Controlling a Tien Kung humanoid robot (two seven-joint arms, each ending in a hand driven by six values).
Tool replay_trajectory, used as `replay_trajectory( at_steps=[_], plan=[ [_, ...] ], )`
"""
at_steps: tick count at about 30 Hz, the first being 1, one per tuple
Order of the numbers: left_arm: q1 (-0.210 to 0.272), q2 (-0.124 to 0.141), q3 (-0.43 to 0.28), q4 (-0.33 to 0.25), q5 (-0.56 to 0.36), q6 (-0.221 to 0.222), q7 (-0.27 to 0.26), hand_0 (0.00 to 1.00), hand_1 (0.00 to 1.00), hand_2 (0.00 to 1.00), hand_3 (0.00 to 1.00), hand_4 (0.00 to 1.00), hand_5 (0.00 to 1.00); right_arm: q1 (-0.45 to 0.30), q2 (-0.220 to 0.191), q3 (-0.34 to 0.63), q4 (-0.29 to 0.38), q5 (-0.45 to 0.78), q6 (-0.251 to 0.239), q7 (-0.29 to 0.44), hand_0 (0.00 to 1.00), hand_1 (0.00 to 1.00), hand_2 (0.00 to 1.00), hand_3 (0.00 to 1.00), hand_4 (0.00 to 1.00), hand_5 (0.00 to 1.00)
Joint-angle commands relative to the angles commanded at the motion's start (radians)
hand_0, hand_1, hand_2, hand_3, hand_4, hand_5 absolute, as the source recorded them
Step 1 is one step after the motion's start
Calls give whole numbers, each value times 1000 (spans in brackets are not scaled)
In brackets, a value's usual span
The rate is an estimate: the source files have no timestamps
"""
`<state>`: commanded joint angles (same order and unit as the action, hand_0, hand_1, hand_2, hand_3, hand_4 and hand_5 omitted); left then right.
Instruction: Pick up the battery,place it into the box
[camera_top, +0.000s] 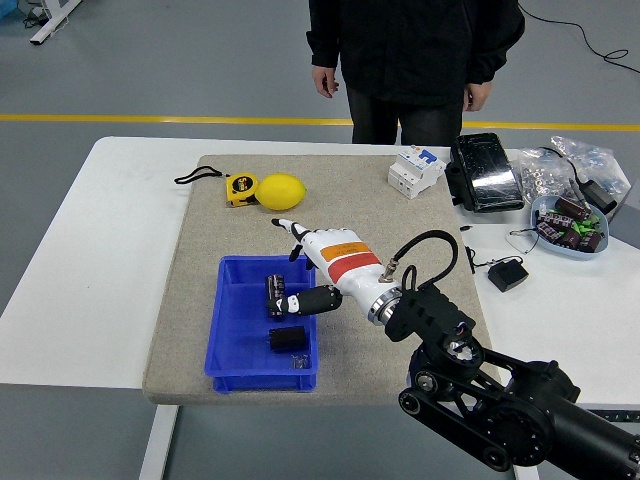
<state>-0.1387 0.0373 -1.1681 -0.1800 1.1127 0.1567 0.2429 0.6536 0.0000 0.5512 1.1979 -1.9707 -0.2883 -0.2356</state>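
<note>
Right hand (300, 270) extended over the blue plastic bin (232, 330), fingers spread, with a dark cylindrical battery (275, 291) just beneath the palm and apparently released. A second battery (287, 340) lies inside. Placement appears essentially complete; withdrawal remains.

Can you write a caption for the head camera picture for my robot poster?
Robot's right hand has just released a battery into the blue box.

A white table (120, 230) (grey mat (200, 290) on top) stands on grey floor (150, 60) with a yellow line (150, 119).
</note>
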Motion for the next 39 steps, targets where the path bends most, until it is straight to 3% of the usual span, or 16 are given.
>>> replay_trajectory(
  at_steps=[7,12,16,22,23,28,29,34,35,39],
  plan=[
    [3,-1,-7,0,2,1,0,723,676,678,586,636,552,1,-6,74,32,-18,-2,3,319,470,624,998,998,540],
    [1,-1,-7,0,-12,4,-3,723,676,678,587,634,550,0,-78,203,89,-31,-18,13,321,468,627,998,998,515],
    [3,-2,-10,0,-14,4,-5,723,676,678,587,634,550,-24,-128,299,119,29,-11,22,321,468,627,998,998,515],
    [4,-12,-40,0,15,8,-4,723,676,678,586,633,549,-121,-152,419,186,270,30,87,331,474,626,998,998,535],
    [4,-13,-42,0,16,8,-5,723,676,678,586,633,549,-136,-155,430,194,300,32,97,386,502,632,985,998,550],
    [1,-15,-45,0,10,9,-8,723,676,678,586,633,549,-264,-192,529,242,521,67,176,386,502,632,985,998,550],
    [0,-15,-47,0,12,9,-8,722,677,679,586,631,548,-282,-200,547,245,553,76,183,412,515,636,936,998,575],
    [-1,-15,-63,0,28,8,-8,722,677,679,586,631,548,-374,-242,649,266,761,115,201,412,515,636,936,998,575],
    [-2,-15,-63,0,30,7,-8,722,675,677,585,630,546,-396,-250,670,270,807,130,203,481,602,714,910,998,641],
    [-2,-16,-68,0,43,2,-6,722,675,677,585,630,546,-486,-245,759,272,982,235,192,481,602,714,910,998,641]
  ],
)
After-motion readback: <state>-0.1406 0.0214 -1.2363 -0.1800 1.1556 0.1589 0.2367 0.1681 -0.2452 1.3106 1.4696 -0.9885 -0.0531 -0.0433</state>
